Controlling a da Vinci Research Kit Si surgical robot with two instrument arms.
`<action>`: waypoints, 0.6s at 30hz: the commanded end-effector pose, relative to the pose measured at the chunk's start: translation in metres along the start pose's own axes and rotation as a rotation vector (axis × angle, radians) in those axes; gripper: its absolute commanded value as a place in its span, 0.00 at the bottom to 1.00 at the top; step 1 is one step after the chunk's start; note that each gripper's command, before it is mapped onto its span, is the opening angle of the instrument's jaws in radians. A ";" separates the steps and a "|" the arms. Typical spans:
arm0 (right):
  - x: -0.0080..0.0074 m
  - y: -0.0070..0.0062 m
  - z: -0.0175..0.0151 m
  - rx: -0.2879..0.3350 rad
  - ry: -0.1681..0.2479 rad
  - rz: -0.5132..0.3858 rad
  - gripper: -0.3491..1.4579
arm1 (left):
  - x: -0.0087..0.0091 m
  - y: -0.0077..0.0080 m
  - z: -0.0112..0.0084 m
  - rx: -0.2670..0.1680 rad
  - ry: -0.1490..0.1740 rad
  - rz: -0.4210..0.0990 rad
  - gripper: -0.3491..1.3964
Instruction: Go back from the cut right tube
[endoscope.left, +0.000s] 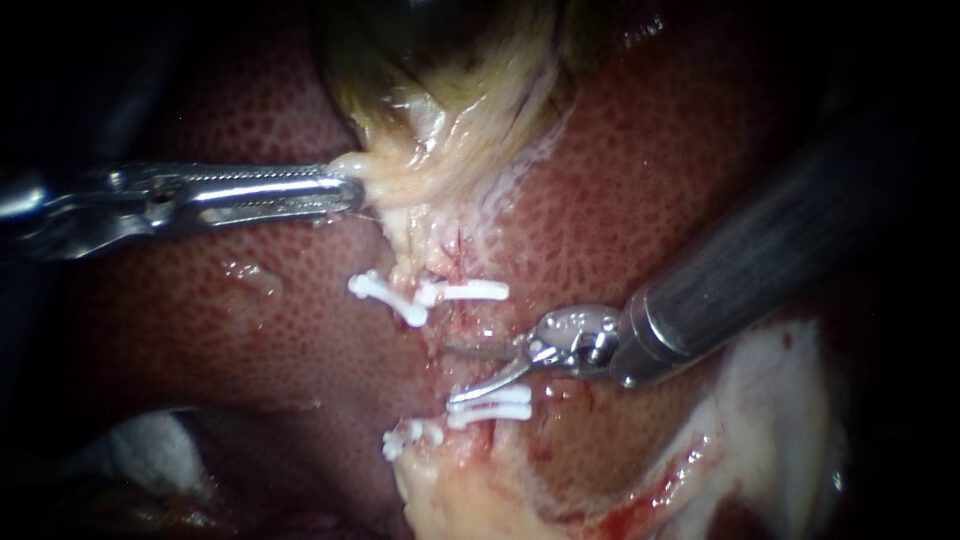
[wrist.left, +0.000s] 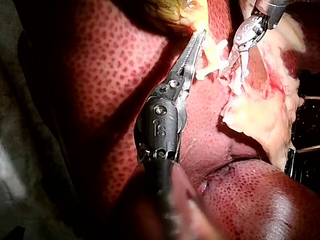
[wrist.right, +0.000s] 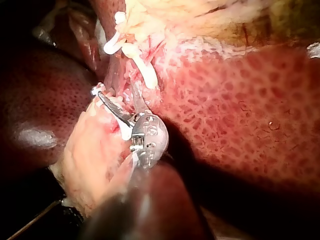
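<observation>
My left instrument (endoscope.left: 352, 190) comes in from the left, its long toothed jaws shut on the pale yellow neck of the gallbladder (endoscope.left: 440, 110). In the left wrist view the same grip (wrist.left: 200, 36) shows. My right instrument (endoscope.left: 452, 373) has two thin curved blades standing open. They lie in the gap of the right tube between an upper white clip (endoscope.left: 468, 291) and two lower clips (endoscope.left: 492, 403). The right wrist view shows the open blades (wrist.right: 116, 91) beside raw tissue. On the left tube sit a clip (endoscope.left: 388, 296) above and another clip (endoscope.left: 404, 438) below.
Dark red liver (endoscope.left: 230, 300) surrounds the site on both sides. Pale fatty tissue (endoscope.left: 470, 500) lies below the lower clips, and more of it (endoscope.left: 770, 420) under the right shaft. White gauze (endoscope.left: 140, 445) sits at the lower left.
</observation>
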 end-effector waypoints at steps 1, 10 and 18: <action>0.0000 -0.0003 -0.0001 -0.026 0.005 -0.016 0.97 | 0.0000 0.0000 0.0000 -0.002 0.000 0.000 0.00; -0.0005 -0.0027 -0.0041 -0.096 0.004 -0.150 0.98 | -0.0002 -0.0004 -0.0001 -0.003 0.000 0.000 0.00; 0.0013 -0.0041 -0.0103 -0.198 -0.004 -0.249 0.98 | -0.0002 -0.0004 -0.0001 0.000 0.000 0.000 0.00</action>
